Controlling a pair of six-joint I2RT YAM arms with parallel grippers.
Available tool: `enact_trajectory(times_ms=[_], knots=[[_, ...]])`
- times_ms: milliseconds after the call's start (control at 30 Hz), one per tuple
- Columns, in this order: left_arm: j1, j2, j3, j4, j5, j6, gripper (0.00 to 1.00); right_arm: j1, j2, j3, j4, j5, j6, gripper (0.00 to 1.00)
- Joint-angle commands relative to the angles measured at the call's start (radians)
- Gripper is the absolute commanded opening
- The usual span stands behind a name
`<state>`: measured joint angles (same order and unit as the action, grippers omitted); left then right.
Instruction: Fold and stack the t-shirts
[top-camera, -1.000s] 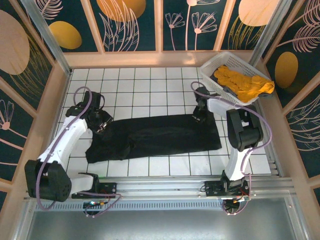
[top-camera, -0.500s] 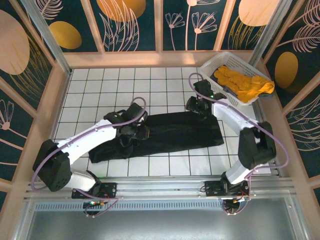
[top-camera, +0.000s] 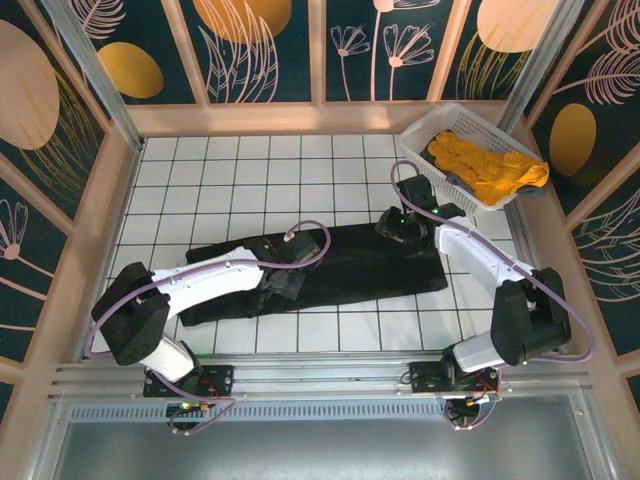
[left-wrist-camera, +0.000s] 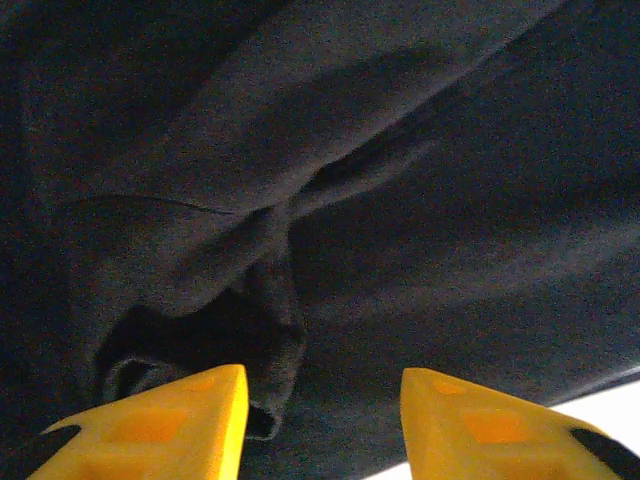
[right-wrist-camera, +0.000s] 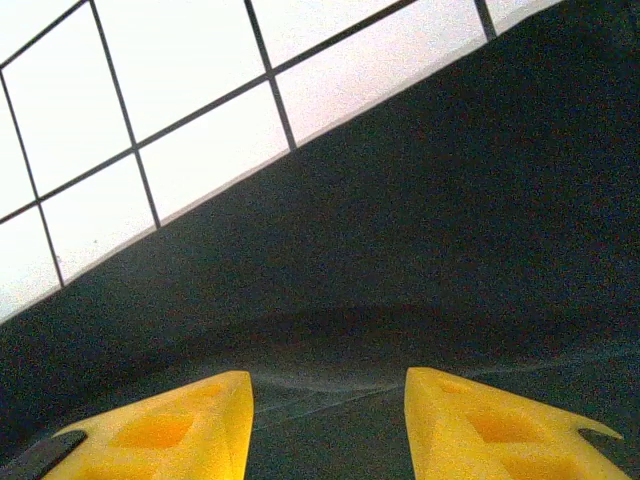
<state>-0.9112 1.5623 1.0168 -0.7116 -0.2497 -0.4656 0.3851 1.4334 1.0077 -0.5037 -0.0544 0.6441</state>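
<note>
The left jaws stand spread with nothing between them, hovering low over the black t-shirt; a bunched ridge of cloth curls up just beside the left-hand yellow fingertip, and a sliver of white counter shows at the lower right corner of that wrist view. The right jaws are spread too and grip nothing. They are poised above the same shirt near its far edge, which runs on a slant across the wrist view with the tiled counter beyond it. From above, the left arm reaches across to the left-middle part of the shirt, and the right arm bends in over its far right end. The black t-shirt lies as a long, narrow, rumpled strip across the middle of the counter. The mustard-orange t-shirt sits heaped in the white lattice basket at the far right corner, well apart from the black one.
</note>
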Motion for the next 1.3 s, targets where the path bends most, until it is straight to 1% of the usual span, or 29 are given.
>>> enact_trajectory(times_ms=[0, 167, 367, 567, 633, 733, 1000, 1033, 1167, 1267], knots=[[-0.023, 0.002, -0.021, -0.029, -0.065, 0.055, 0.48, -0.001, -0.03, -0.024, -0.003, -0.007, 0.037, 0.45], [-0.054, 0.039, -0.026, -0.017, -0.087, 0.082, 0.52, 0.0, -0.029, -0.032, 0.003, -0.01, 0.048, 0.45], [-0.055, 0.108, -0.012, -0.056, -0.135, 0.077, 0.53, -0.001, -0.023, -0.02, 0.0, -0.009, 0.047, 0.45], [-0.055, 0.145, 0.006, -0.11, -0.204, 0.02, 0.48, -0.002, -0.019, -0.025, 0.007, -0.013, 0.049, 0.45], [-0.055, 0.145, 0.003, -0.104, -0.2, 0.012, 0.47, 0.0, -0.016, -0.027, 0.011, -0.018, 0.05, 0.45], [-0.055, 0.145, -0.004, -0.095, -0.196, -0.001, 0.39, -0.002, -0.01, -0.024, 0.013, -0.021, 0.044, 0.45], [-0.055, 0.132, 0.015, -0.084, -0.187, -0.008, 0.03, -0.002, 0.005, -0.012, 0.01, -0.021, 0.033, 0.44], [-0.055, 0.129, 0.017, -0.085, -0.181, -0.013, 0.0, -0.002, 0.005, -0.012, 0.01, -0.021, 0.032, 0.44], [-0.055, 0.095, 0.041, -0.098, -0.143, -0.04, 0.0, -0.005, 0.008, -0.008, 0.007, -0.019, 0.027, 0.44], [-0.055, 0.074, 0.085, -0.114, -0.074, -0.075, 0.0, -0.006, 0.008, -0.011, 0.007, -0.019, 0.024, 0.43]])
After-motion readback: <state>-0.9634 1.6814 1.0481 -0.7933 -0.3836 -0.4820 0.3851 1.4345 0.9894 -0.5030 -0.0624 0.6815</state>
